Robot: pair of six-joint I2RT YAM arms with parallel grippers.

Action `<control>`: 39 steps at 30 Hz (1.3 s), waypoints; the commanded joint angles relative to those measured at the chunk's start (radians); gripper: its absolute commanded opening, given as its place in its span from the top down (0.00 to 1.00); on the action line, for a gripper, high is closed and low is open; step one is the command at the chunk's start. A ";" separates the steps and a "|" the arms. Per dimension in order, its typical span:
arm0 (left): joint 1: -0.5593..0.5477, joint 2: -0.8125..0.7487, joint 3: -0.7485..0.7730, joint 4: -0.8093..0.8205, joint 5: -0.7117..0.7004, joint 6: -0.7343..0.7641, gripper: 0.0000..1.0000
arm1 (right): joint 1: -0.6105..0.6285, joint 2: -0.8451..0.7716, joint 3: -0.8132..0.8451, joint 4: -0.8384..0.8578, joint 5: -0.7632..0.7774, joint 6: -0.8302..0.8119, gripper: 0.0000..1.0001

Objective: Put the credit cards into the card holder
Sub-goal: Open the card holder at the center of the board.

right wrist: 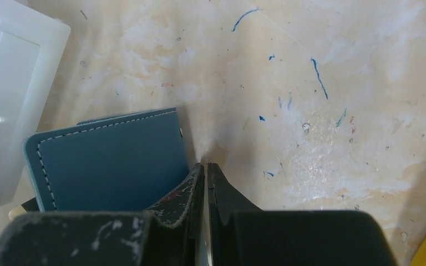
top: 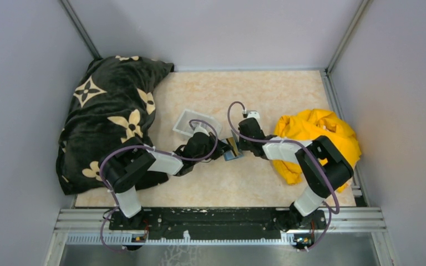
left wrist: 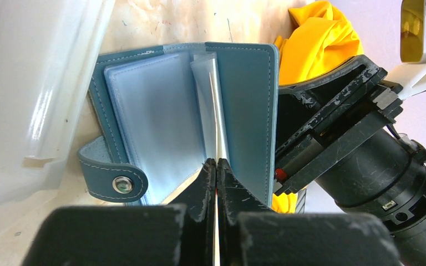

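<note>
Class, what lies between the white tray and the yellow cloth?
The open teal card holder lies there, shown best in the left wrist view.

The card holder [top: 233,151] lies open mid-table [top: 227,188], a credit card [left wrist: 217,136] edge-on at its sleeve. The tray [top: 191,123] is just far-left of it, the blanket [top: 108,116] along the left side, and the crumpled cloth [top: 316,138] at right.

No legible text, brand name or number anywhere across the three views, only pale four-petal flower motifs printed on the black blanket [top: 111,116] at the table's [top: 266,94] left side.
</note>
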 commanded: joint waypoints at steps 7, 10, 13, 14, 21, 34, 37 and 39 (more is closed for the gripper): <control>-0.009 0.030 0.061 0.060 0.016 0.027 1.00 | -0.055 -0.005 -0.108 -0.134 -0.034 0.067 0.92; -0.017 0.037 0.096 0.026 0.007 0.050 1.00 | -0.081 -0.013 -0.130 -0.134 -0.011 0.097 0.91; -0.024 0.051 0.133 -0.028 -0.003 0.068 1.00 | -0.092 -0.022 -0.138 -0.137 0.019 0.123 0.89; -0.027 0.056 0.144 -0.040 -0.007 0.073 1.00 | -0.096 -0.024 -0.139 -0.137 0.022 0.131 0.89; -0.043 0.091 0.204 -0.115 -0.027 0.105 1.00 | -0.123 -0.032 -0.146 -0.139 0.055 0.180 0.81; -0.066 0.112 0.296 -0.280 -0.086 0.182 1.00 | -0.127 -0.199 -0.106 -0.215 0.169 0.238 0.64; -0.065 0.117 0.304 -0.307 -0.094 0.190 1.00 | -0.127 -0.243 -0.088 -0.236 0.176 0.221 0.55; -0.066 0.126 0.316 -0.332 -0.094 0.195 1.00 | -0.127 -0.272 -0.077 -0.250 0.178 0.208 0.53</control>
